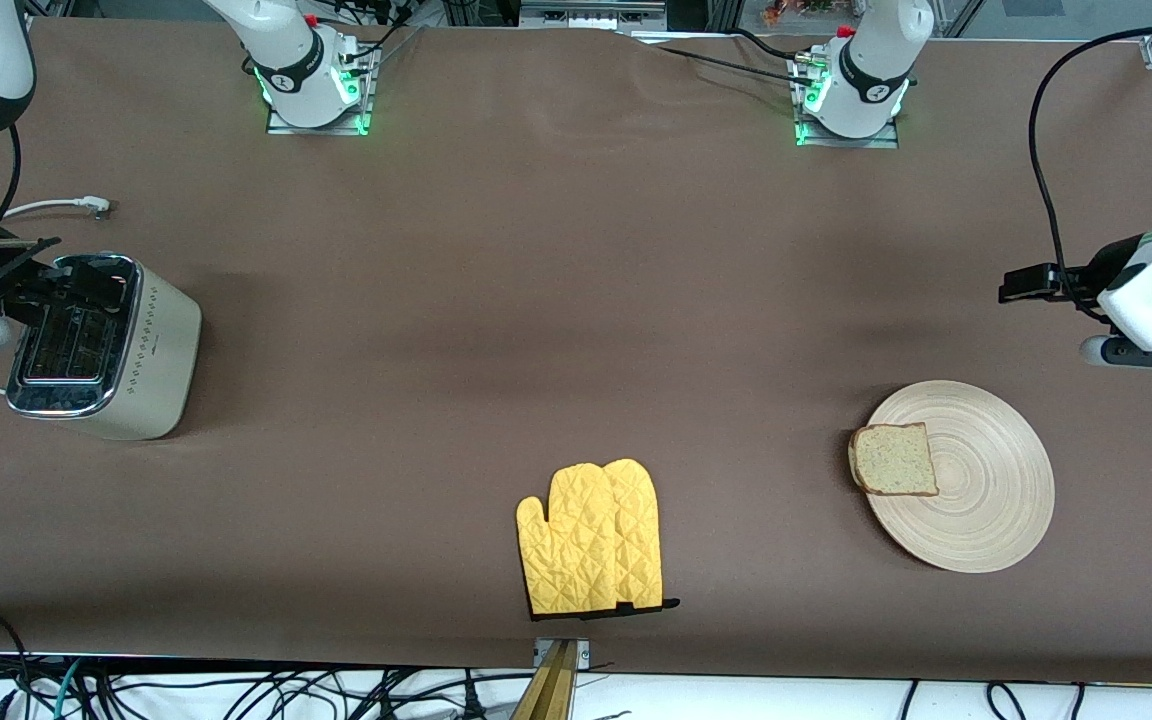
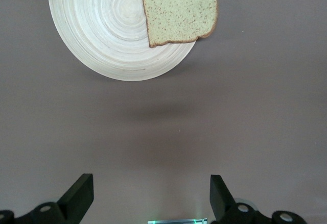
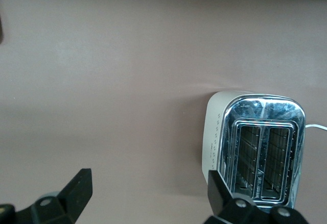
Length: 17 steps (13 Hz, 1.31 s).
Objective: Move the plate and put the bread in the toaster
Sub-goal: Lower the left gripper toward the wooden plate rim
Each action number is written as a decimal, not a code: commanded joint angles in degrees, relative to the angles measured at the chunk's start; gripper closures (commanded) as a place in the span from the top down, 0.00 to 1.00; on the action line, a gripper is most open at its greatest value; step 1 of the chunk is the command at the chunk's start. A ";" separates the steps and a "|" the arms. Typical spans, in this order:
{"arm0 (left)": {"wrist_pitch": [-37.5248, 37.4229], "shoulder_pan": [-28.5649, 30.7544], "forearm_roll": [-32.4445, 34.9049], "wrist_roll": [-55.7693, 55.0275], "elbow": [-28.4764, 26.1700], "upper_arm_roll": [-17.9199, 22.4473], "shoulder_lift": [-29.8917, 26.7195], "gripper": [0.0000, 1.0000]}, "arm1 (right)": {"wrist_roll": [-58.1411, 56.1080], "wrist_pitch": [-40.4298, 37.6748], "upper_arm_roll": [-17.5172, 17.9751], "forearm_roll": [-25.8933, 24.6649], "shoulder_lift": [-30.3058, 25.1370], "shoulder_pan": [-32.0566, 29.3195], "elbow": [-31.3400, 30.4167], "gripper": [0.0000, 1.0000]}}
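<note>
1. Left gripper [image 2: 149, 196]: up in the air over bare counter [image 1: 556, 320] at the left arm's end, just beside the plate [image 1: 986, 490]. Fingers [image 2: 79, 193] spread wide, nothing between them.
2. Right gripper [image 3: 148, 196]: up in the air at the right arm's end, over the counter beside the toaster [image 1: 136, 350]. Fingers [image 3: 76, 188] wide apart, empty.
3. Plate: round, pale wood with ring grooves, flat on the counter toward the left arm's end, nearer the front camera than the left gripper's spot.
4. Bread [image 1: 894, 460]: single speckled slice with a darker crust, lying flat on the plate at the rim that faces the right arm's end; one edge hangs slightly over the rim.
5. Toaster: cream body, chrome top, two slots open upward and showing only their wire racks; stands upright at the right arm's end. White cord [image 1: 56, 207] trails on the counter near it.
6. Yellow quilted oven mitt [image 1: 591, 538]: flat on the counter near the front edge, between toaster and plate, well apart from both.
7. Counter: brown cloth. Loose cables [image 1: 236, 695] run along the floor at the front edge.
</note>
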 commanded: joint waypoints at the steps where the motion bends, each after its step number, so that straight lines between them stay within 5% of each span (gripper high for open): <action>1: 2.87 4.00 0.54 1.05 1.84 -0.37 4.31 1.00 | 0.31 -0.22 0.00 -0.46 0.30 -0.02 0.83 1.00; 3: 8.50 7.94 -2.34 2.89 4.02 -0.37 8.70 1.00 | 0.13 -0.14 0.00 -0.38 0.30 -0.02 0.83 1.00; 7: 11.85 19.19 -22.00 9.12 11.15 -0.46 18.46 1.00 | 0.31 -0.14 0.00 -0.38 0.30 -0.02 0.83 1.00; 13: 14.06 30.89 -48.64 18.44 10.37 -0.29 27.17 1.00 | 0.31 -0.14 0.00 -0.38 0.48 -0.11 0.83 1.00; 17: 13.97 33.27 -55.17 29.14 8.18 -0.37 33.06 1.00 | 0.22 -0.14 -0.18 -0.29 0.56 -0.11 0.83 1.00</action>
